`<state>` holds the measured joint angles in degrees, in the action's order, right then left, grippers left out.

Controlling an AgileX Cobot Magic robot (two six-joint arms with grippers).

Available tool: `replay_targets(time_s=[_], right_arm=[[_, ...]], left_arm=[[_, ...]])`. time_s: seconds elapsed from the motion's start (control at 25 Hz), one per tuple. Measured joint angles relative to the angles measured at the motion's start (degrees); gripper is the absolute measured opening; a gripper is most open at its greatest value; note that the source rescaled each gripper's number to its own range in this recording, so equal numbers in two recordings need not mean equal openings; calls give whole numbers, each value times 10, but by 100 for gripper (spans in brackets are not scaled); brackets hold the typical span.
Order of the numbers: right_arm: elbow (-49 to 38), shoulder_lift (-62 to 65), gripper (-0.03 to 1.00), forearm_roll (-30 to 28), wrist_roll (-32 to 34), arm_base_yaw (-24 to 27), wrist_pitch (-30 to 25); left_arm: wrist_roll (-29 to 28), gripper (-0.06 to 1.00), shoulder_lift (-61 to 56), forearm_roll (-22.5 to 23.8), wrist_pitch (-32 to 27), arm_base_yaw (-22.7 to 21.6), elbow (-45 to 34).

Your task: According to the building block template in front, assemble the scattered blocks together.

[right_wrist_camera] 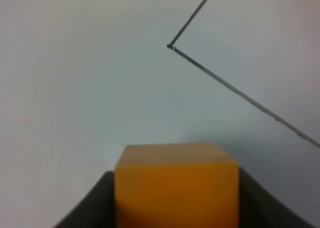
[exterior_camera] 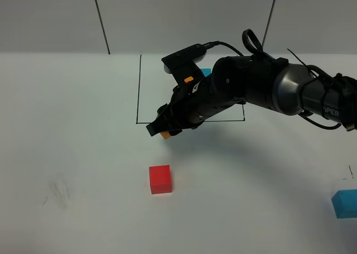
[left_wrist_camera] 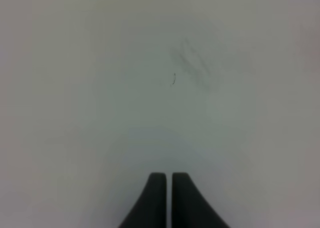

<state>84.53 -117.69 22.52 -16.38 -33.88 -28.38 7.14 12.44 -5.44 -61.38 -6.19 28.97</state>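
Though nearly hidden from above, the orange cube [right_wrist_camera: 176, 185] sits pinched in the right pincer's [exterior_camera: 163, 129] wrist view.

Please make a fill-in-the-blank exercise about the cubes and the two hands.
The cube held by the right hand is ____.
The left hand is empty and ____ (open/shut).
The red cube lies ____ (inside/outside) the black rectangle.
The cube farthest right in the high view is ____.
Missing words: orange; shut; outside; blue.

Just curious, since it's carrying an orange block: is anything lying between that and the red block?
Nothing visible does. Between the orange block in the right tool and the red block lies only bare white table.
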Motion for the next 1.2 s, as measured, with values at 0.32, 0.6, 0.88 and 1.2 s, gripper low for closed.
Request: replay_targets(time_s=[0.32, 0.6, 0.88, 1.2], right_arm=[[0, -6, 54, 4, -19, 0, -6], [0, -6, 54, 5, -38, 0, -19], [0, -6, 54, 6, -84, 0, -28], [0, -6, 54, 73, -142, 0, -47]], left_arm=[[0, 0, 0, 0, 0, 0, 0], [0, 0, 0, 0, 0, 0, 0], [0, 0, 0, 0, 0, 0, 0], [0, 0, 0, 0, 0, 0, 0]])
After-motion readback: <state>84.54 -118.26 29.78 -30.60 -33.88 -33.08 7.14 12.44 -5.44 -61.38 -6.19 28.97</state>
